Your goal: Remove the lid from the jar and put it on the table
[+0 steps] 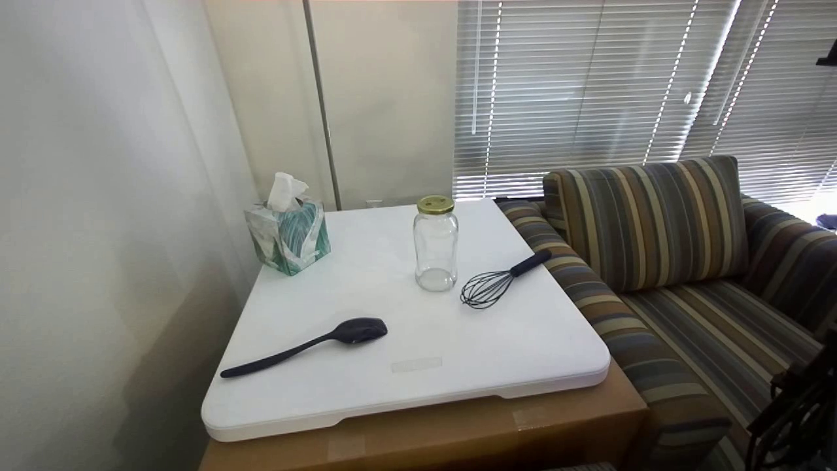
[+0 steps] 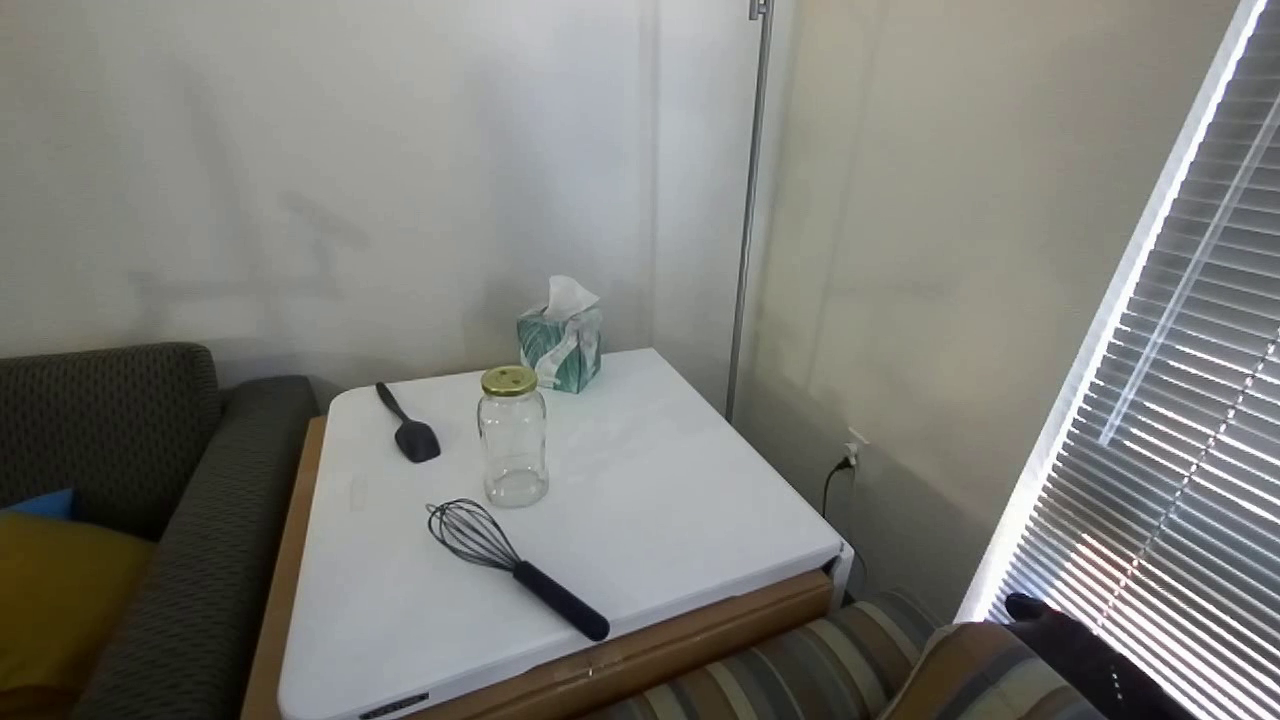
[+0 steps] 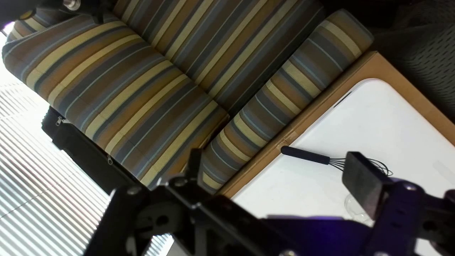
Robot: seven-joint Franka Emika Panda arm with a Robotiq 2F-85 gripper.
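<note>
The clear glass jar [image 1: 436, 252] stands upright on the white table [image 1: 516, 347]. It also stands so in an exterior view [image 2: 514, 445]. The gold-green lid [image 1: 435, 205] sits flat on the jar's mouth; it shows there in an exterior view too [image 2: 509, 380]. In the wrist view my gripper [image 3: 279, 175] is open, with its two fingers wide apart and nothing between them. It is away from the jar, above the sofa side of the table. Part of the jar [image 3: 352, 209] shows behind the right-hand finger; the lid is hidden there.
A black whisk [image 1: 503, 281] lies near the jar, its handle over the table edge by the striped sofa [image 1: 588, 294]. A black spoon [image 1: 314, 343] lies on the table. A teal tissue box [image 1: 291, 235] stands at the wall side. Window blinds [image 2: 1160, 420] hang beyond the sofa.
</note>
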